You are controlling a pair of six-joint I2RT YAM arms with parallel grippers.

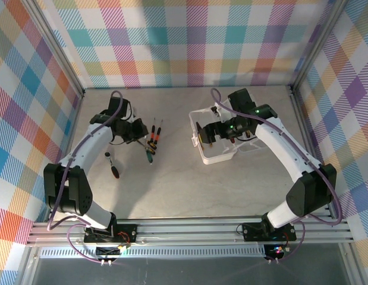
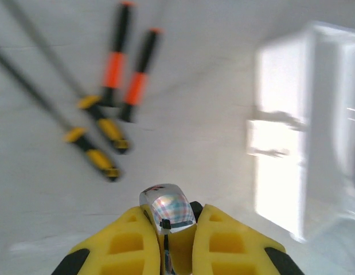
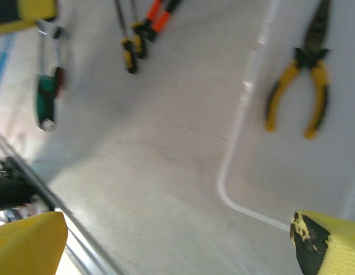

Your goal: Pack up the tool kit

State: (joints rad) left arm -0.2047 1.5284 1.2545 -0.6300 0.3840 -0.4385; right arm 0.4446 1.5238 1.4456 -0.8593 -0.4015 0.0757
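Several in, including yellow-handled pliers [image 3: 308, 60] inside translucent white plastic case [image 3: 280, 172]. Orange-and-black screwdrivers [image 2: 114, 69] pending on counter [image 1: 172, 190]. Left claw [image 2: 175, 220] pinching shiny metal piece [image 2: 166, 205]; right claw [image 3: 177, 238] gaping, empty.

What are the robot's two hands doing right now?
Left gripper: closed on a shiny metal tool.
Right gripper: open, holding nothing.

Yellow-handled pliers [image 3: 296, 94] in a white case [image 2: 280, 172] — screwdrivers [image 2: 114, 69] orange-and-black, green-handled tool [image 3: 46, 97]; walls [image 1: 189, 41] pastel plaid, table [image 1: 172, 190] pale grey.
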